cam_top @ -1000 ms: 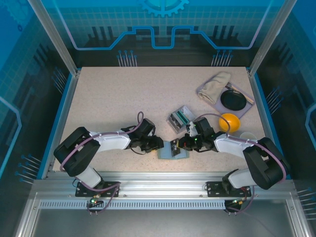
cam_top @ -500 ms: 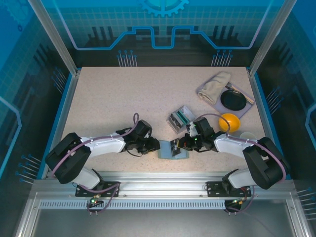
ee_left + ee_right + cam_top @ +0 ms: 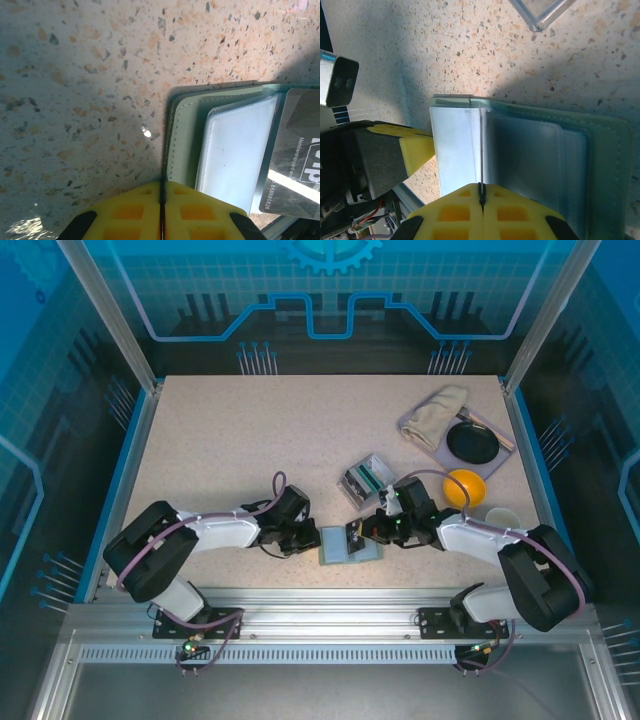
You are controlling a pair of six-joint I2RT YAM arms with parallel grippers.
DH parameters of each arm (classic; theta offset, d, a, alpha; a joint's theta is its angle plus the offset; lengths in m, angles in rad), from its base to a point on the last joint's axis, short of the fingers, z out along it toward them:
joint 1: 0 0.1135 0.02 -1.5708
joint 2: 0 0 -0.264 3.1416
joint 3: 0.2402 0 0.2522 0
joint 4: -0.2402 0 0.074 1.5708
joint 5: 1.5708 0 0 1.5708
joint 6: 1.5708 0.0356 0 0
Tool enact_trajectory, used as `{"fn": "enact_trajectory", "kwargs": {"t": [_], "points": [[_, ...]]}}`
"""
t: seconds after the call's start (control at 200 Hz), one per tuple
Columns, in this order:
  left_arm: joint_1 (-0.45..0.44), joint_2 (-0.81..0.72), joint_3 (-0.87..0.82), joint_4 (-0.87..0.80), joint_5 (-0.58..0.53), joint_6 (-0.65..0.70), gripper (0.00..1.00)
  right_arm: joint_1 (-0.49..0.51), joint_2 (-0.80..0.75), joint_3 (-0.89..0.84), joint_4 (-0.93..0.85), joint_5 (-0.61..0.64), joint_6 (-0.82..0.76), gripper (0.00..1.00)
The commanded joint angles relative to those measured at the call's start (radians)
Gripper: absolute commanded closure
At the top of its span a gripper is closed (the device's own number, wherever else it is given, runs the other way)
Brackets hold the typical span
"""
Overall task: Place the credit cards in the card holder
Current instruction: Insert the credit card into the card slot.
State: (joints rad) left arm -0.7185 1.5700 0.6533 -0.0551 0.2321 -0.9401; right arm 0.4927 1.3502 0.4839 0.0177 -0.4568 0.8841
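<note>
The grey-green card holder (image 3: 345, 548) lies open on the table near the front edge, between the two arms. My left gripper (image 3: 314, 538) is shut on its left cover edge (image 3: 170, 150), the yellow fingers (image 3: 135, 210) pressed together. My right gripper (image 3: 364, 532) is shut on a dark credit card (image 3: 354, 535) held on edge over the holder. In the right wrist view that credit card (image 3: 481, 150) is a thin line above the pale inner pocket (image 3: 455, 145) and the teal lining (image 3: 600, 165). In the left wrist view the dark card (image 3: 300, 155) stands at the right of the pocket (image 3: 235, 150).
A small clear plastic box (image 3: 365, 480) sits just behind the holder; its corner (image 3: 540, 12) shows in the right wrist view. Farther right are a yellow ball (image 3: 465, 486), a white cup (image 3: 500, 515), and a tray with a cloth (image 3: 437, 410) and a black disc (image 3: 472, 443).
My left gripper has moved slightly toward the front at the holder's left edge and closed on it. The right gripper with its card has stayed where it was.
</note>
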Motion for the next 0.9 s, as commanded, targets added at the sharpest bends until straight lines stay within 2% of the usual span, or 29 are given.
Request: {"fn": "enact_trajectory", "kwargs": {"t": [0.0,0.32,0.595,0.72,0.89], "points": [[-0.007,0.025,-0.004,-0.004,-0.012,-0.011,0.91,0.007,0.015,-0.017,0.020,-0.017,0.008,0.99],[-0.010,0.032,-0.003,-0.001,-0.017,-0.030,0.91,0.040,0.068,-0.040,0.132,-0.049,0.038,0.99],[-0.012,0.026,0.003,-0.003,-0.017,-0.037,0.92,0.060,0.054,-0.038,0.090,0.004,0.037,0.99],[-0.013,0.025,0.009,-0.005,-0.017,-0.040,0.92,0.071,0.084,-0.062,0.150,-0.019,0.066,0.99],[-0.015,0.024,0.013,-0.008,-0.021,-0.042,0.92,0.087,0.076,-0.050,0.129,-0.019,0.053,0.99]]}}
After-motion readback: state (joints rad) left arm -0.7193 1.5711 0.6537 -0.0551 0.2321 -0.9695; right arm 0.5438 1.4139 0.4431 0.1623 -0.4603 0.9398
